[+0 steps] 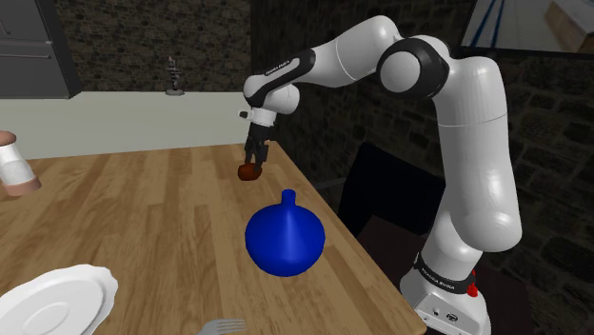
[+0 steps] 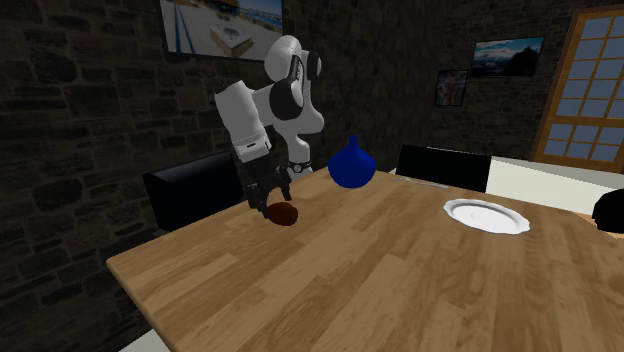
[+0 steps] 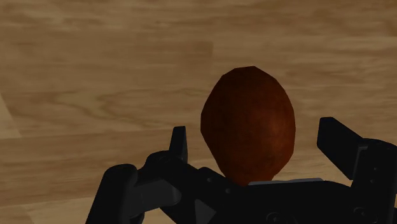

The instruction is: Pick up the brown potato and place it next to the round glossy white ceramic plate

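Observation:
The brown potato (image 1: 248,171) (image 2: 284,213) (image 3: 249,124) lies on the wooden table (image 1: 143,219) near its far edge by the arm. My gripper (image 1: 254,158) (image 2: 264,202) (image 3: 254,149) points down over it, open. One finger (image 3: 180,145) and the other finger (image 3: 343,147) stand on either side of the potato, with a strip of wood showing between each finger and its skin. The round white plate (image 1: 52,303) (image 2: 485,214) sits well away, at the shoulder view's lower left and the second exterior view's right.
A blue round vase (image 1: 284,236) (image 2: 351,165) stands between the potato and the stand. A fork (image 1: 221,326) lies near the plate. A white and pink object (image 1: 14,164) sits at the table's left edge. Black chairs (image 2: 190,192) (image 2: 440,165) line the table's arm side.

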